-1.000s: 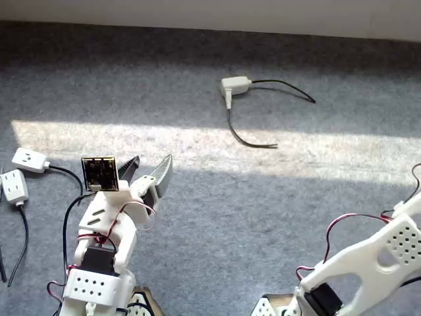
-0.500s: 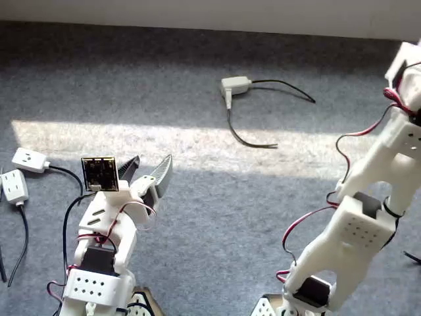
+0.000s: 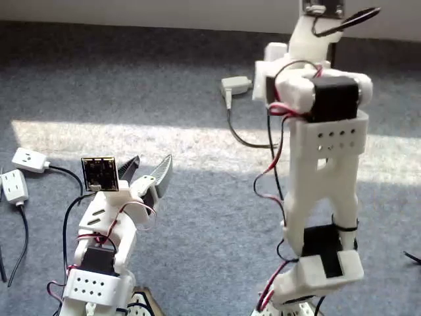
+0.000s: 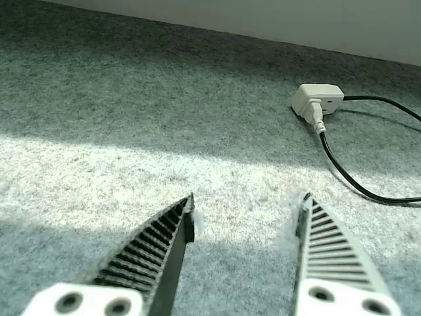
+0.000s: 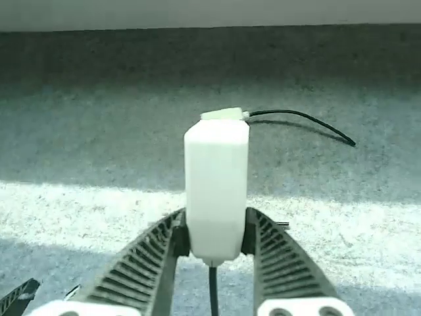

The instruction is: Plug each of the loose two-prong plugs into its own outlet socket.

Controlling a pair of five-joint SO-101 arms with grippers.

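Observation:
My right gripper (image 5: 216,230) is shut on a white outlet block (image 5: 216,191) held upright, with a black cord hanging from its underside. Beyond it on the grey carpet lies a second white outlet (image 5: 223,114), which has a two-prong plug (image 4: 316,112) seated in it and a black cord (image 4: 348,178) trailing away. That outlet (image 3: 235,84) sits near the far wall, just left of the raised right arm (image 3: 325,131). My left gripper (image 3: 146,172) stands open and empty at the lower left, well short of the outlet (image 4: 317,99).
Two more white outlet blocks (image 3: 29,160) (image 3: 13,186) with black cords lie at the carpet's left edge. A pale wall (image 3: 164,12) borders the far side. A sunlit band crosses the carpet (image 3: 197,217) between the arms.
The right arm has swung up from the lower right corner and leftward, and now towers over the middle right, covering part of the far cord. The left arm has not moved.

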